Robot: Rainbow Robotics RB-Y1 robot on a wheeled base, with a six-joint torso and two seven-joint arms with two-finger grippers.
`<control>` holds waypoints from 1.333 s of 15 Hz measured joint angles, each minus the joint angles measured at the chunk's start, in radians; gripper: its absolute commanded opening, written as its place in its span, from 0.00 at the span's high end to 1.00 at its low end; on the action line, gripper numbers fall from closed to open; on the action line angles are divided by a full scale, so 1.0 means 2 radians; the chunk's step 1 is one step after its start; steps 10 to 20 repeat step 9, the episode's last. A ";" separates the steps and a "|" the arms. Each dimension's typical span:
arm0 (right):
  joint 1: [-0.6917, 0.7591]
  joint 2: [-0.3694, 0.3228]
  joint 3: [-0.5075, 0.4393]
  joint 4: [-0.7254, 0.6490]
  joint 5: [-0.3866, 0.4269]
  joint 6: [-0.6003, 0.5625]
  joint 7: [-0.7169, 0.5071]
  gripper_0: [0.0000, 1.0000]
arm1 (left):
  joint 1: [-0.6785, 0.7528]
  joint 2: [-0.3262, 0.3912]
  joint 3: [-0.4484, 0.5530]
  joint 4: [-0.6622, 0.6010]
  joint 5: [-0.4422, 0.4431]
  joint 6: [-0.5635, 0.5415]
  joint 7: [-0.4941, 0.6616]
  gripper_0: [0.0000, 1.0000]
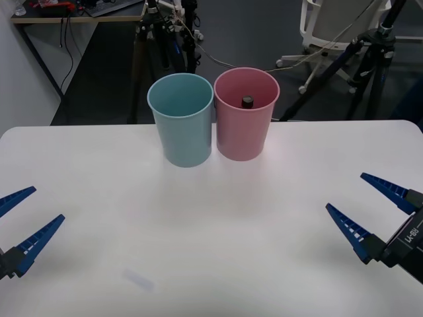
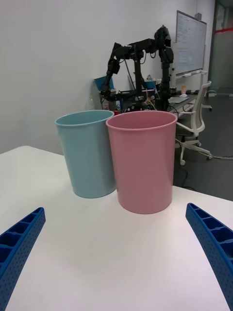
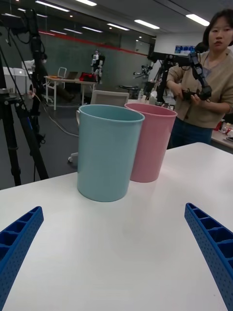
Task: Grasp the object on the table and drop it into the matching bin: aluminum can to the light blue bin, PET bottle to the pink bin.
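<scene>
right claw (image 1: 375, 210) wide apart, empty, high over desk (image 1: 218, 224) at right edge. left claw (image 1: 21, 226) likewise spread, empty, left edge. bottle (image 1: 248, 102) inside pink bin (image 1: 245, 125), cap showing; blue bin (image 1: 182, 122) touching beside. risk: arm sweep tips bins. no legible label.

Bare table (image 1: 218, 238) spreads between both end effectors; only the light blue bin (image 1: 182, 122) and pink bin (image 1: 244, 125), touching, block its far edge
</scene>
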 measured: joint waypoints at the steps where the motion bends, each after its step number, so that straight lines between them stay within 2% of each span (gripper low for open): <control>1: -0.001 0.001 0.002 0.000 0.003 0.000 -0.001 0.00 | 0.000 0.000 0.000 0.000 0.000 0.000 0.000 0.00; 7: -0.009 0.001 0.015 0.000 0.024 0.002 -0.011 0.00 | 0.000 0.000 0.000 0.000 0.000 0.000 0.000 0.00; 20: -0.009 0.001 0.015 0.000 0.025 0.002 -0.011 0.00 | 0.000 0.000 0.000 0.000 0.000 0.000 0.000 0.00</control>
